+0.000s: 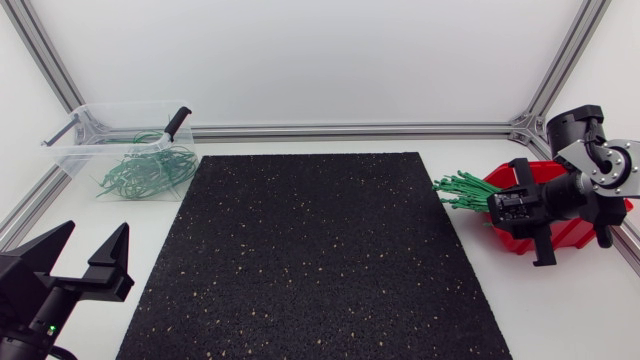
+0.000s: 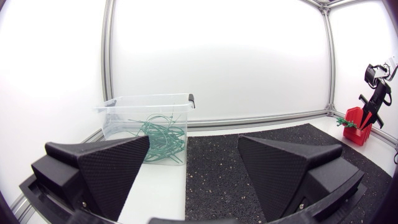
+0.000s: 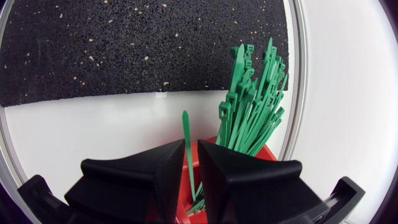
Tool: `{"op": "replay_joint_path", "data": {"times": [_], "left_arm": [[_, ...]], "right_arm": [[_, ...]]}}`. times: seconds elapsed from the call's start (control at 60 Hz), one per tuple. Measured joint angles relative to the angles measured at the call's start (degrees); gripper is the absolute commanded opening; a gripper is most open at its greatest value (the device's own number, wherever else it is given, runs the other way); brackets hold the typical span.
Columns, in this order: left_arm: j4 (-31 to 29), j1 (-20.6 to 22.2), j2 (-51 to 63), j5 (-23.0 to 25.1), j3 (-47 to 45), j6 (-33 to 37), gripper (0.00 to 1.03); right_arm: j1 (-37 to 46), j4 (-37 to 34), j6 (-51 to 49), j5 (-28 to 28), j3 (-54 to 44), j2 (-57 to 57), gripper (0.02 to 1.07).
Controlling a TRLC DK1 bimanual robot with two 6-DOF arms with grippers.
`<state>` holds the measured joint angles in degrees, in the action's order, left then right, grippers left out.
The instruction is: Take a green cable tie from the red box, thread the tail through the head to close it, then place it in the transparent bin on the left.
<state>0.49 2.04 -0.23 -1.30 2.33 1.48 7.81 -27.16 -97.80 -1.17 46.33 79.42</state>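
Working right of the black mat (image 1: pixel 310 250), well apart from the transparent bin (image 1: pixel 95 112) at far left. Hovering over the red box (image 1: pixel 512 240). Idling the left gripper (image 2: pixel 193 144) gaping, empty. Closing the right gripper around one green cable tie (image 3: pixel 186 127) with jaws nearly together; probably best lifting straight up, keeping clear of the bundle (image 3: pixel 249 106).

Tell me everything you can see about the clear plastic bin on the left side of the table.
The transparent bin is a rectangular tub of clear plastic, open at the top, with a black latch on its rim. It stands upright at the far left corner of the white table, beside the black mat. A loose tangle of green cable ties lies inside it. Nothing else touches it.
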Motion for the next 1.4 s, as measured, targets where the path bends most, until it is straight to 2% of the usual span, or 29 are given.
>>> {"op": "replay_joint_path", "data": {"times": [0.067,0.283,0.417,0.833,1.0,1.4], "left_arm": [[0.00,0.02,0.00,0.02,0.00,0.00,0.99],[0.00,0.35,0.00,0.02,0.00,0.00,0.99],[0.00,0.35,0.00,0.02,0.00,0.00,0.99],[0.00,0.35,0.00,0.02,0.00,0.00,0.99],[0.00,0.35,0.00,0.02,0.00,0.00,0.99],[0.00,0.46,0.00,0.02,0.00,-0.02,0.99]], "right_arm": [[0.00,-0.09,0.00,0.00,0.00,0.00,0.18],[0.00,-1.27,0.00,0.00,0.00,0.00,0.17],[0.00,-1.75,0.02,0.04,0.11,0.13,0.08],[-0.28,-3.56,1.38,-0.63,1.55,-0.57,0.08],[-0.26,-7.43,2.19,-2.69,5.35,-4.48,0.08],[1.68,-13.84,9.25,-12.70,18.32,-12.50,0.08]]}}
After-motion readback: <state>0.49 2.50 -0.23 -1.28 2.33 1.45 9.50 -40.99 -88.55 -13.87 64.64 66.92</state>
